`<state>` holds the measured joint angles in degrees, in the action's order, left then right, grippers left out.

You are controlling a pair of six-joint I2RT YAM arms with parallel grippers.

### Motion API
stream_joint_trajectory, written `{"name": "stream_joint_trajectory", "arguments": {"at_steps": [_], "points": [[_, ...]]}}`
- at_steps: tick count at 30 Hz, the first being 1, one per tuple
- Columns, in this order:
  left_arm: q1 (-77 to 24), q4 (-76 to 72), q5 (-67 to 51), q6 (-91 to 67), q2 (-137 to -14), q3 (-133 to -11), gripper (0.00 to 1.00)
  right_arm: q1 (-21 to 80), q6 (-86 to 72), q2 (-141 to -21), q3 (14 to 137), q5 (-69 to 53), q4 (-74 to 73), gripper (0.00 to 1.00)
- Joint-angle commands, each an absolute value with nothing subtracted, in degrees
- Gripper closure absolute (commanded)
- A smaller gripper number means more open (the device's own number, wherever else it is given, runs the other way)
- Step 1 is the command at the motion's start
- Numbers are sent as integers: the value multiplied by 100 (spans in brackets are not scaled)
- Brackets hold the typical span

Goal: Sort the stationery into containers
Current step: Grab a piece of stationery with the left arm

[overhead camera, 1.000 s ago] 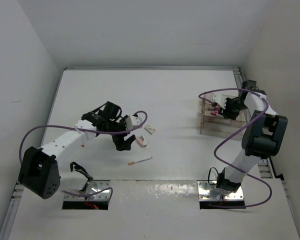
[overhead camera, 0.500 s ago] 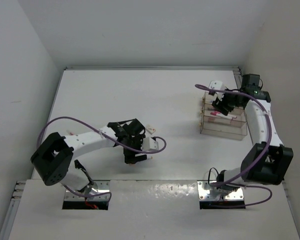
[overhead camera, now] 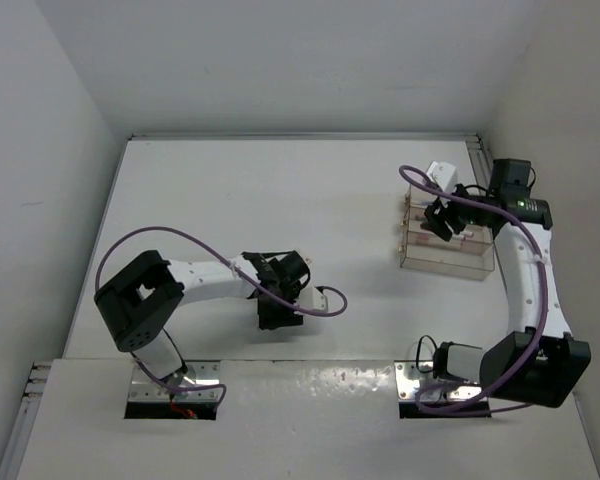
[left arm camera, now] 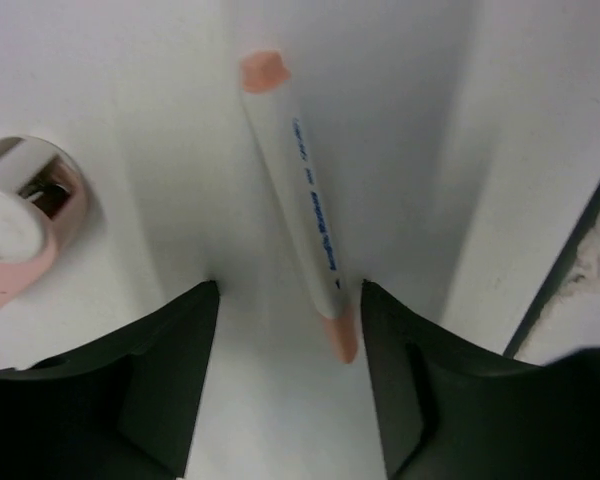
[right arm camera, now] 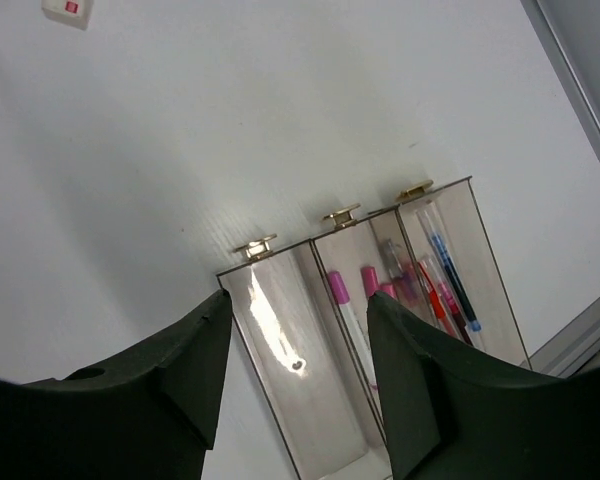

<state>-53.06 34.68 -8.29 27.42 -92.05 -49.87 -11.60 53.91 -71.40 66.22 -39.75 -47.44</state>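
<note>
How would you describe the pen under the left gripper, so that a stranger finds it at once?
On the white table, look near its front edge, where the left gripper hangs with jaws open. The pen lies between them: a long thin white barrel with blue print and salmon ends, unlike the short pink sharpener beside it.

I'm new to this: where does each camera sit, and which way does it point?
Top external: fixed above and behind the bases, looking down on the table; the left arm and right arm show whole.
Left wrist: on the left end effector, facing down at a pen between its dark fingers.
Right wrist: on the right end effector, looking at the clear box past its fingers.
Shared: top and right wrist both show the box.
</note>
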Motion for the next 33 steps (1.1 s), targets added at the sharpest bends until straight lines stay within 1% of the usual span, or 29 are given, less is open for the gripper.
{"name": "stream_joint_trajectory", "arguments": {"at_steps": [1, 3, 4, 6, 7, 9, 10, 12, 13, 15, 18, 21, 22, 24, 25, 26, 27, 29, 33], "points": [[-5396, 3191, -756, 2523, -9491, -5133, 38, -1248, 5160, -6882, 6566, -4376, -4764, 44], [-5396, 3068, -773, 2426, -9553, -5107, 43, -1292, 5045, -6785, 6557, -4447, -4720, 44], [-5431, 2954, -773, 2382, -9606, -5098, 50, -1318, 4993, -6750, 6539, -4526, -4694, 44], [-5423, 2848, -800, 2277, -9668, -5071, 57, -1380, 4896, -6593, 6495, -4640, -4597, 45], [-5414, 2778, -817, 2242, -9685, -5080, 64, -1441, 4887, -6540, 6426, -4780, -4571, 45], [-5397, 2768, -983, 2198, -9782, -5124, 71, -1494, 4913, -6321, 6311, -4878, -4474, 47], [-5388, 2803, -1037, 2206, -9826, -5168, 79, -1485, 5061, -6241, 6180, -4878, -4456, 48], [-5353, 2926, -1255, 2189, -9992, -5360, 86, -1485, 5194, -6048, 6021, -4843, -4386, 49], [-5318, 3022, -1335, 2171, -10037, -5422, 92, -1485, 5290, -6003, 5907, -4817, -4386, 49], [-5160, 3137, -1660, 2083, -10090, -5597, 100, -1494, 5432, -5898, 5810, -4790, -4386, 50], [-4949, 3260, -2098, 1969, -10011, -5826, 100, -1503, 5729, -5810, 5783, -4886, -4605, 50], [-4738, 3514, -2740, 2013, -9870, -6134, 100, -1485, 6834, -5609, 5548, -5045, -5131, 50], [-4668, 3629, -2925, 1995, -9861, -6431, 100, -1468, 7508, -5529, 5424, -5045, -5316, 51], [-4422, 3954, -3627, 1960, -9958, -6783, 100, -1433, 7969, -5388, 5099, -5080, -5387, 52], [-4351, 4077, -3891, 1925, -10019, -7124, 100, -1389, 8502, -5275, 5037, -5124, -5614, 52], [-4194, 4287, -4398, 1890, -10159, -7293, 100, -1267, 8751, -5247, 5019, -5159, -5764, 52], [-4123, 4402, -4638, 1855, -10230, -7460, 100, -1161, 9119, -5204, 4992, -5211, -6001, 52], [-3974, 4613, -5244, 1723, -10431, -7786, 100, -828, 9333, -5124, 4896, -5221, -6082, 52], [-3727, 4597, -5756, 1434, -10555, -7875, 100, -54, 9483, -4809, 4536, -4835, -5696, 52]]}}
